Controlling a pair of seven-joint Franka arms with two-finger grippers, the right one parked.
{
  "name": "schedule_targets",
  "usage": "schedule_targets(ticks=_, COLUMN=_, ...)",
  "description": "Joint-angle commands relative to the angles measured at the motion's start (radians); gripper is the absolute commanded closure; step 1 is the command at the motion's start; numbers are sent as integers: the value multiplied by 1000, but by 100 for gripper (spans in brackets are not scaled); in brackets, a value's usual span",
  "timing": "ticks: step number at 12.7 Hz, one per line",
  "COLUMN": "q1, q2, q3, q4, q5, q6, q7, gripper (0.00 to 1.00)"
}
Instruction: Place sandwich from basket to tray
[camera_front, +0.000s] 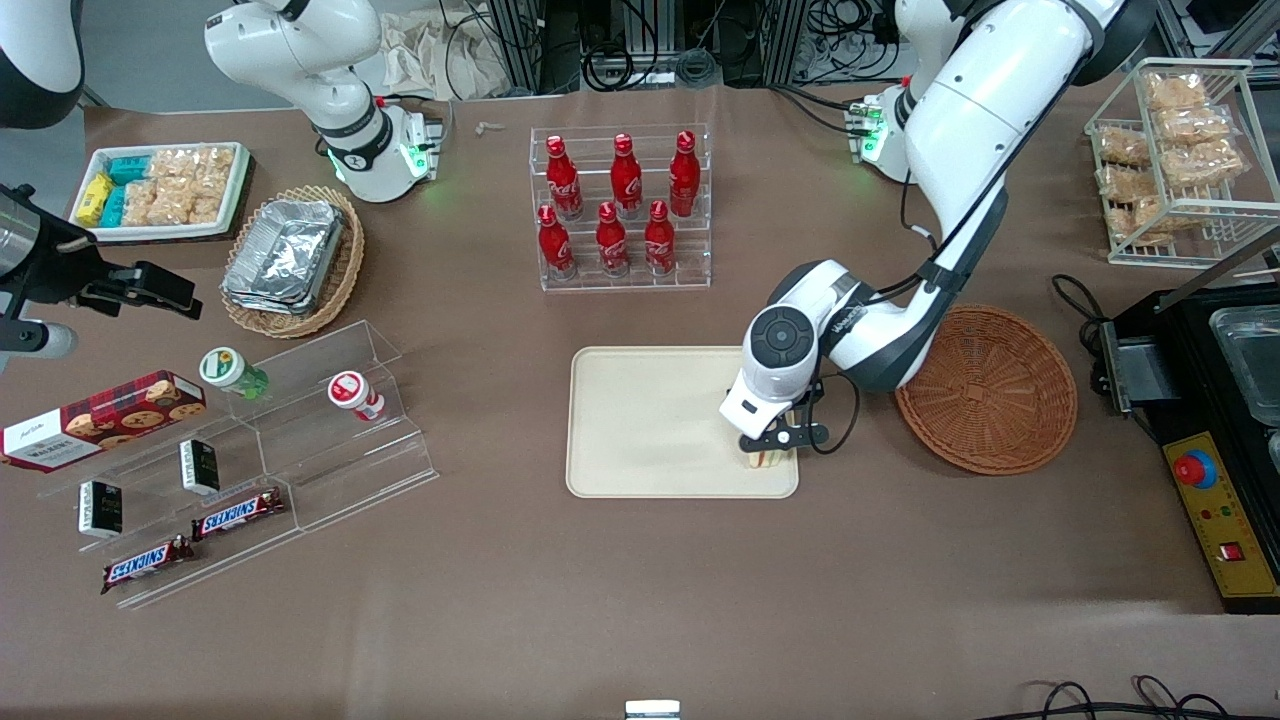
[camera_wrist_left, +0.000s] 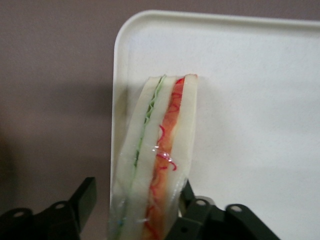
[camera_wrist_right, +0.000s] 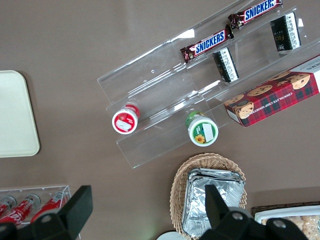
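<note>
Over the tray (camera_front: 650, 420), at its corner nearest the basket (camera_front: 990, 390), the left gripper (camera_front: 768, 455) is letting go of the sandwich (camera_wrist_left: 155, 160), which stands on edge, filling edge showing. Its fingers (camera_wrist_left: 186, 220) are opening away from the bread. The basket is sitting just beside the tray.

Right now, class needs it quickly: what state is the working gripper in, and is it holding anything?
Left gripper: over the tray corner nearest the basket, opening, letting go of the sandwich.
</note>
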Motion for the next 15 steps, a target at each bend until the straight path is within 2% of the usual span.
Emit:
schedule_targets(ticks=1, q1=-11, q2=-3, q3=-7, q4=91, q5=17, q6=-120, q7=-41, gripper=0)
schedule_targets(ticks=3, q1=-13, q2=-17, q3=-15, q4=120, q5=15, q6=-202, q7=-26, gripper=0)
schedule_targets(ticks=6, q1=1, q2=-110, q3=-33, q4=119, q5=14, q6=-269, q7=-18, gripper=0)
schedule_targets(ticks=10, q1=73, q2=-242, q3=-30, q4=122, q5=-109, q6=-306, q7=182, gripper=0)
schedule_targets(ticks=15, q1=189, q2=-421, q3=-17, q4=122, q5=-230, q6=-438, q7=423, gripper=0)
